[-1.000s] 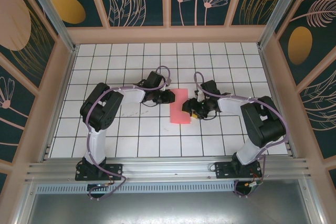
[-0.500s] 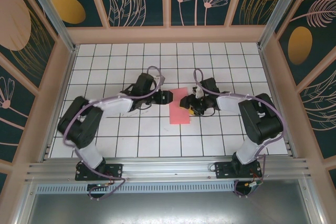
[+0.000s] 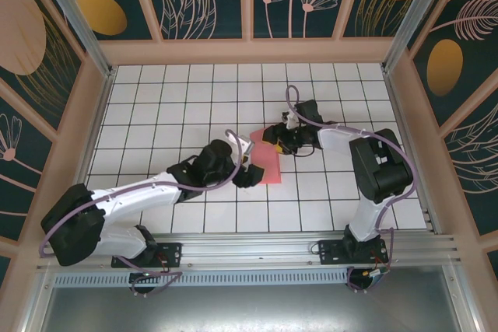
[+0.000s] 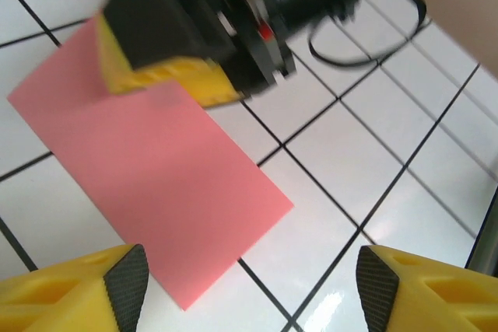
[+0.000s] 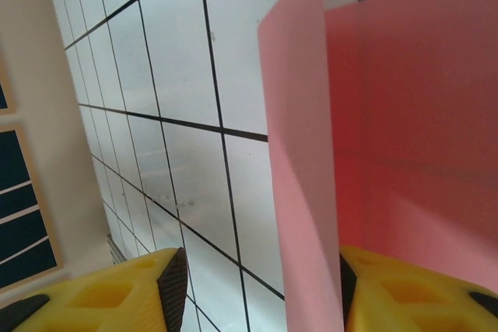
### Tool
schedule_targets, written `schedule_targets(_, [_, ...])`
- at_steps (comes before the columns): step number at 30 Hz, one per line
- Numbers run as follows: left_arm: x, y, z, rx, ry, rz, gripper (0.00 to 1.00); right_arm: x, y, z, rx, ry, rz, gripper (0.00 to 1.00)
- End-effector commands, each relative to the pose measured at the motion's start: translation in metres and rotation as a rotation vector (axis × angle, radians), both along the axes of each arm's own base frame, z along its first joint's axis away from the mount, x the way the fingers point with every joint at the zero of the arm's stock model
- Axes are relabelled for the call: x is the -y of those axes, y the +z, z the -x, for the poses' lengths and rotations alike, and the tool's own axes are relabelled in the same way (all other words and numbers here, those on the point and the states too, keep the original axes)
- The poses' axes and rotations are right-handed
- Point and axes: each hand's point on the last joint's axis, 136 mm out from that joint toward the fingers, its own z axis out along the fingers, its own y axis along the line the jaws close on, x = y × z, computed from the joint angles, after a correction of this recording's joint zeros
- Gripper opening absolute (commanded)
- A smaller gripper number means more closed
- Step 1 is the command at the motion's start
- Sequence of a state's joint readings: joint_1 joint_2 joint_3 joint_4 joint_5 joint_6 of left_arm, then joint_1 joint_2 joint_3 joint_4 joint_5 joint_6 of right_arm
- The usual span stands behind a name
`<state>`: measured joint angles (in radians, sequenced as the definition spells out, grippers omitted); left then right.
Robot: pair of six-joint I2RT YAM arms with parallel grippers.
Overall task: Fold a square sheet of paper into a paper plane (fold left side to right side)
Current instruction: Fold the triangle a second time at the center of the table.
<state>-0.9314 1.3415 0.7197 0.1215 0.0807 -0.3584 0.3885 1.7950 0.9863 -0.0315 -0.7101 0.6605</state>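
Currently on my screens: one pink sheet of paper (image 3: 267, 166), folded to a narrow rectangle, mid-table (image 3: 156, 106). My left gripper (image 3: 247, 176) hovers at its near left corner, fingers spread wide, empty. My right gripper (image 3: 274, 139) is at the far end, fingers apart, with a raised paper layer between them.

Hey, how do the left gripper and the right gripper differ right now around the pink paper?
The left gripper sits at the near end of the pink paper; the right gripper is at its far end. The left gripper has nothing between its fingers, with the paper lying flat beneath; the right gripper has a raised flap standing between its fingers. Both stand open, with yellow fingers.
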Motion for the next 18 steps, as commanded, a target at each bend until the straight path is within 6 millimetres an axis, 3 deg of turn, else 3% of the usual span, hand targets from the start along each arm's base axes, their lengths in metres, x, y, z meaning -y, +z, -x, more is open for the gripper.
schedule_targets(1, [0.012,-0.008,-0.002,0.063,0.010,-0.119,0.75,-0.002,0.003,-0.004,-0.006,0.020,-0.008,0.52])
schedule_targets(8, [0.043,-0.039,0.007,0.089,-0.004,-0.288,0.80,-0.002,-0.001,-0.005,-0.007,0.022,0.000,0.51])
schedule_targets(10, [0.043,-0.056,0.009,0.091,0.001,-0.368,0.82,-0.002,-0.001,-0.004,-0.006,0.023,0.002,0.51])
schedule_targets(11, [0.052,-0.053,0.006,0.105,0.002,-0.381,0.82,-0.001,-0.002,-0.004,-0.007,0.022,0.004,0.51])
schedule_targets(18, [0.058,-0.083,-0.005,0.118,0.051,-0.519,0.84,-0.001,-0.004,-0.004,-0.008,0.026,0.008,0.51])
